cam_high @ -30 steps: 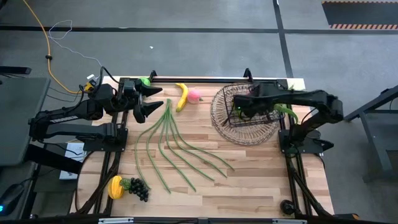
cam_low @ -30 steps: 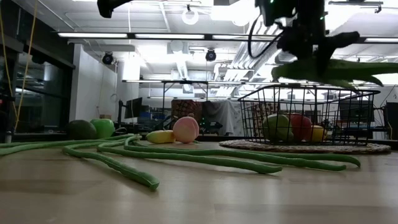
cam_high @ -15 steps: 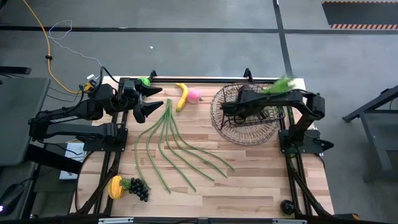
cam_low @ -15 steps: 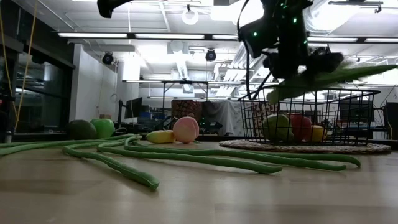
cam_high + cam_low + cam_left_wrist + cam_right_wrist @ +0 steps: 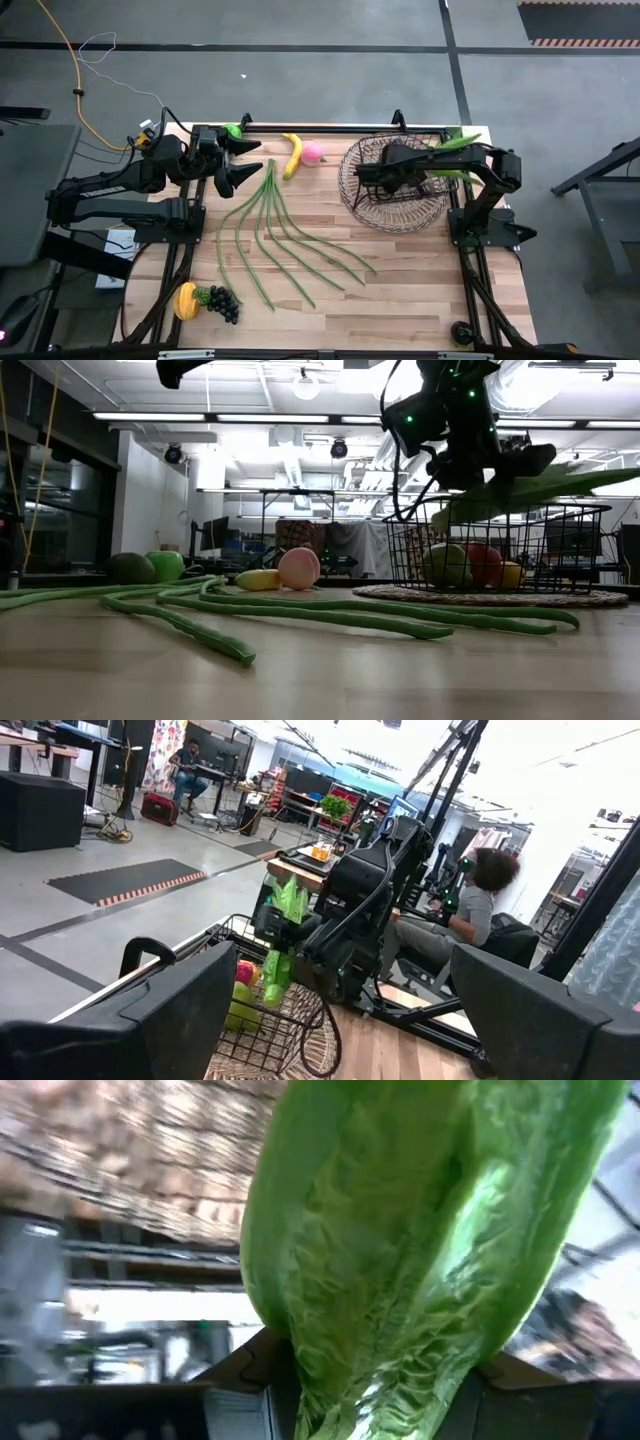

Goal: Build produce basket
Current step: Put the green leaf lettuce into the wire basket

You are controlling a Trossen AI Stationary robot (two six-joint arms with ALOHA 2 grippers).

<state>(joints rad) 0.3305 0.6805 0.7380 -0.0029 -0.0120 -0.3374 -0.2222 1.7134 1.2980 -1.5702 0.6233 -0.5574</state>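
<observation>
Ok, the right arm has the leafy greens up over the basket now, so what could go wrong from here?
1. The floppy green leafy greens, held by the right gripper, stick out past the far rim of the rectangular black wire basket; released here, they may drape over the rim or slide out.
2. The red pepper and other fruit already fill the basket, so the greens may perch on top rather than settle.

You are looking at a wooden tabletop (image 5: 400, 270). The long green beans (image 5: 270, 235) are fanning across its middle, the banana (image 5: 292, 154) and pink peach (image 5: 313, 152) are lying by the far edge, the dark grapes (image 5: 220, 302) near the front left corner, and the basket (image 5: 352, 185) is sitting on a round mat toward the far right corner.
</observation>
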